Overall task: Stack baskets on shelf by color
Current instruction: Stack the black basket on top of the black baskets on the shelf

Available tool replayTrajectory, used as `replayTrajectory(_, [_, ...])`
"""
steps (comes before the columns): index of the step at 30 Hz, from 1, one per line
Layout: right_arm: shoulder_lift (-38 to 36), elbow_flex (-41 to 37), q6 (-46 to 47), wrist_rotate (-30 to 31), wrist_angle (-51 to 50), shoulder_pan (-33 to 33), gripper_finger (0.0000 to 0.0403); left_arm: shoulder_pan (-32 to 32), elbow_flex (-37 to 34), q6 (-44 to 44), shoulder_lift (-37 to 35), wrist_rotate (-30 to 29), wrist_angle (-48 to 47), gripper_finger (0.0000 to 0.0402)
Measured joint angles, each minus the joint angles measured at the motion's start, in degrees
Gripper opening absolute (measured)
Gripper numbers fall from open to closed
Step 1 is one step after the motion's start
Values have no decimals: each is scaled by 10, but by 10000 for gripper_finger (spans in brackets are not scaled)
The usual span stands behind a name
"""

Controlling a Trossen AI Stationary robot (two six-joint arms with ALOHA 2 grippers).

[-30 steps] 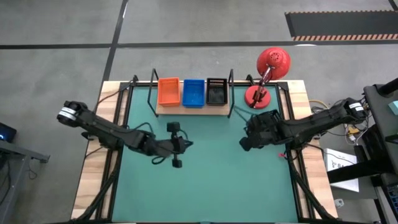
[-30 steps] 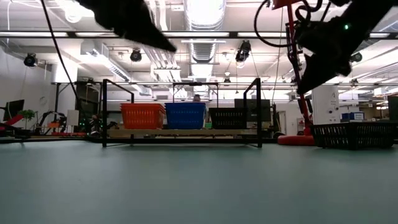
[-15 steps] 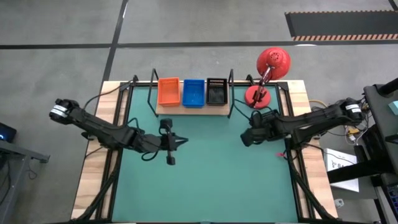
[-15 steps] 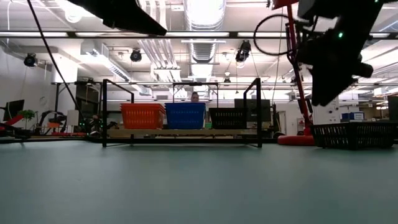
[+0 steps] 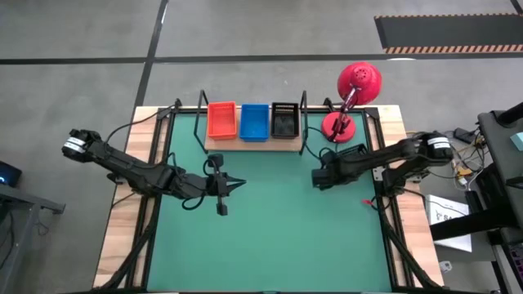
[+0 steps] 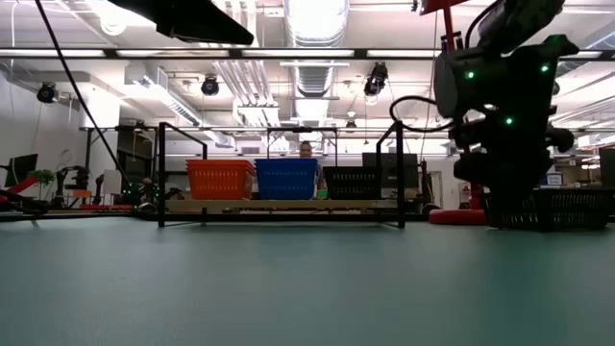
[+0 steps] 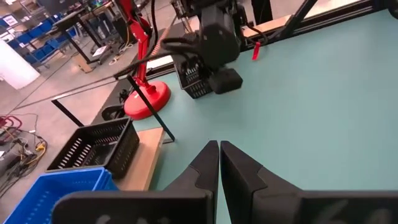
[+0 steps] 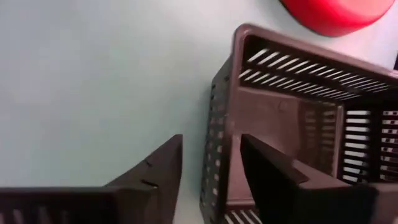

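Under the strip lights of an open workshop, a green table mat (image 5: pixel 270 220) carries a light wooden shelf (image 5: pixel 252 144) at its far edge, where three baskets sit side by side: an orange basket (image 5: pixel 221 120), a blue basket (image 5: pixel 254 121) and a black basket (image 5: pixel 284 119), one per colour, apparently laid out as the base of each stack. In the low view a person (image 6: pixel 305 149) is partly visible in the room behind the shelf.

A loose black basket (image 8: pixel 292 130) rests on the mat just beside the round foot of the red desk lamp (image 5: pixel 353 91), well apart from the shelf. The right gripper (image 8: pixel 211 171) hangs low over it with its fingers spread, one finger outside the near wall and the other over the inside, straddling the rim without yet pinching it. That stance suggests a grab by the wall, the one thin edge the fingers can close across.

The left gripper (image 5: pixel 227 185), fingers pressed together and holding nothing, waits over bare mat in front of the shelf, clear of the right arm's likely path.

Judging by the layout, this basket belongs on top of the black one on the shelf.
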Motion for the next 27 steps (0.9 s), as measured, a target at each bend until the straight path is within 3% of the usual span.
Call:
replayTrajectory(8, [12, 4, 4, -41, 0, 23, 23, 0, -3, 11, 0, 0, 16, 0])
replayTrajectory(13, [-13, 26, 12, -84, -34, 69, 11, 0, -3, 11, 0, 0, 29, 0])
replayTrajectory(20, [-37, 117, -67, -182, -100, 187, 9, -4, -10, -17, 1, 1, 32, 0])
replayTrajectory(24, [-33, 187, -160, -185, -77, 259, 9, -7, -13, -20, 1, 1, 31, 0])
replayTrajectory(27, [-17, 241, -226, -126, -49, 291, 9, -7, -12, -20, 1, 1, 31, 0])
